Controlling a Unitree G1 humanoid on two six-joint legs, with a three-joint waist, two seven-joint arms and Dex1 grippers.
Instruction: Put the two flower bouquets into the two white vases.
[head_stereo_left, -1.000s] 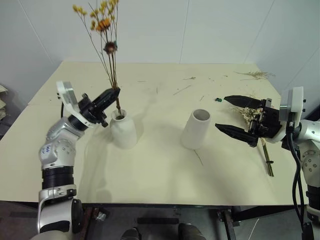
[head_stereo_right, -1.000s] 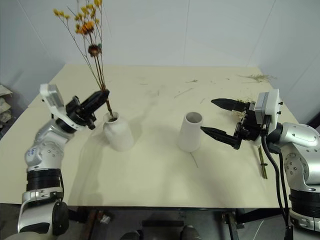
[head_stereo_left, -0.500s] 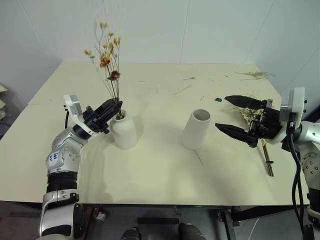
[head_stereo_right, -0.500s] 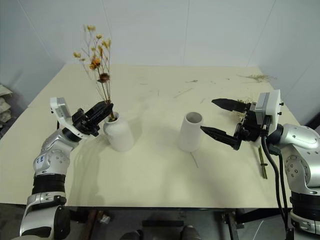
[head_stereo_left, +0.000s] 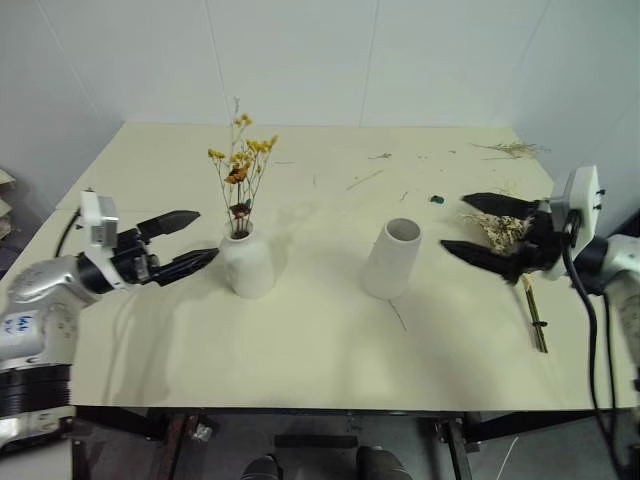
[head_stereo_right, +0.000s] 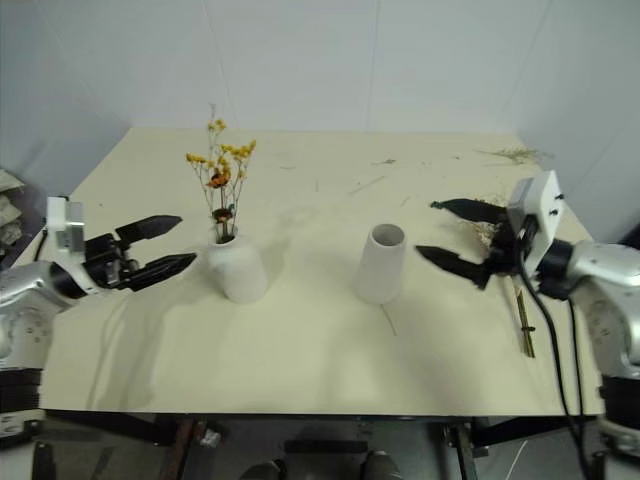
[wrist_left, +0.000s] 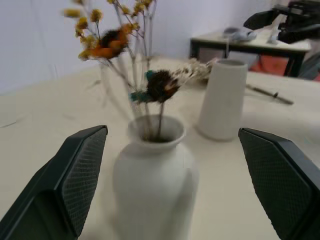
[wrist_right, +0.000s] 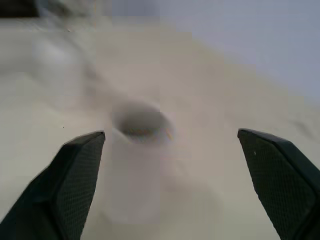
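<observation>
The thin sprig bouquet (head_stereo_left: 240, 175) with yellow-orange blooms stands upright in the squat white vase (head_stereo_left: 247, 262), left of the table's middle. My left gripper (head_stereo_left: 205, 235) hangs open just left of that vase, apart from it, with nothing held. In the left wrist view the squat vase (wrist_left: 152, 175) sits between the spread fingers. The taller cylinder vase (head_stereo_left: 392, 258) stands empty at centre right. My right gripper (head_stereo_left: 457, 222) is open to its right, pointing at it. Behind that gripper the bigger bouquet (head_stereo_left: 497, 228) lies on the table, its long stems (head_stereo_left: 535, 320) trailing toward the front edge.
Loose dried twigs (head_stereo_left: 515, 150) lie at the far right corner, and a few stray bits (head_stereo_left: 365, 180) are scattered over the back of the table (head_stereo_left: 300, 350). A small green scrap (head_stereo_left: 437, 199) lies beyond the cylinder vase.
My left gripper opened, let go of the sprig stems and drew back to the left. The sprig bunch dropped deeper into the squat vase. My right gripper shifted right, away from the cylinder vase.
</observation>
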